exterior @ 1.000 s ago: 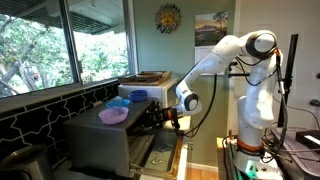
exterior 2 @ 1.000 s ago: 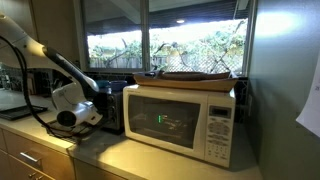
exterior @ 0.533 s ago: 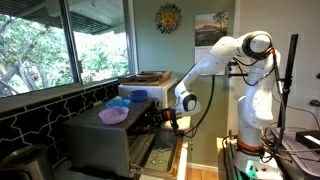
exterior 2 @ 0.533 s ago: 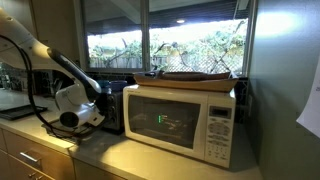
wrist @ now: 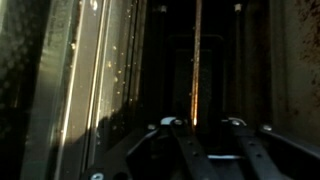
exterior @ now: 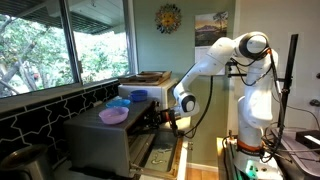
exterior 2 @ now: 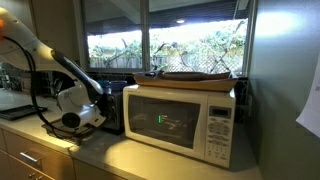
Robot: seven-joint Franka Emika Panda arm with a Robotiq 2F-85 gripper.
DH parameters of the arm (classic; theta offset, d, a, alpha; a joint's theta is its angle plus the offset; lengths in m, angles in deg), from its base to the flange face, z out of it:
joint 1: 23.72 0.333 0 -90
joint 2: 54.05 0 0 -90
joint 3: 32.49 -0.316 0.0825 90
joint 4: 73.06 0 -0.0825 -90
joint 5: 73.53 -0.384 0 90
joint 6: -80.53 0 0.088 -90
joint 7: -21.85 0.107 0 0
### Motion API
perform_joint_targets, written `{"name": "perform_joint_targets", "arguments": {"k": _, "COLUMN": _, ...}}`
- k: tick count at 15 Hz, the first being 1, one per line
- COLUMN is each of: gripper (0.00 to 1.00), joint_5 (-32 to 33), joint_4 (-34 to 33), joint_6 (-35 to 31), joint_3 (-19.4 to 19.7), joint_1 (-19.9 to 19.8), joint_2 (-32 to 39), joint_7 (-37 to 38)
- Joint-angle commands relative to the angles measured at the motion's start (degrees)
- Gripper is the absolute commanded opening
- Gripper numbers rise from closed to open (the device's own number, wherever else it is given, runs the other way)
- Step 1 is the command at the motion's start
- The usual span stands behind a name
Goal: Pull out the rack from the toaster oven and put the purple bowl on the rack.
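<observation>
The dark-grey toaster oven [exterior: 100, 145] has its front door [exterior: 160, 152] dropped open. The purple bowl [exterior: 113, 116] rests on the oven's top. My gripper [exterior: 165, 119] is at the mouth of the cavity, and it also shows beside the oven [exterior 2: 116, 106] as the gripper [exterior 2: 99, 110]. In the wrist view the gripper [wrist: 201, 124] points into the dark cavity with its fingertips [wrist: 170, 122] apart. I see the rack's edge between them. This orange edge runs deeper inside. The rest of the rack is too dark to make out.
Two blue bowls [exterior: 120, 102] [exterior: 138, 95] sit behind the purple one on the oven's top. A white microwave [exterior 2: 185, 120] carrying a flat tray [exterior 2: 195, 77] stands next to the oven. The window sill and tiled wall [exterior: 40, 115] border the counter.
The arm's upper part has shifted slightly. The gripper stays at the oven's mouth.
</observation>
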Motion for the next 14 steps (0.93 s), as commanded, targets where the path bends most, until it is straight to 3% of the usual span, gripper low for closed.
{"name": "perform_joint_targets", "arguments": {"k": 1, "gripper": 0.00, "joint_5": -0.59, "joint_4": -0.52, "joint_6": -0.23, "joint_3": -0.21, "joint_1": -0.64, "joint_2": 1.25, "joint_7": -0.62}}
{"name": "perform_joint_targets", "arguments": {"k": 8, "gripper": 0.01, "joint_5": -0.59, "joint_4": -0.53, "joint_6": -1.21, "joint_3": -0.27, "joint_1": -0.51, "joint_2": 1.50, "joint_7": 0.40}}
{"name": "perform_joint_targets", "arguments": {"k": 14, "gripper": 0.01, "joint_5": -0.58, "joint_4": 0.53, "joint_6": -6.11, "joint_3": -1.19, "joint_1": 0.00, "joint_2": -1.87, "joint_7": 1.28}}
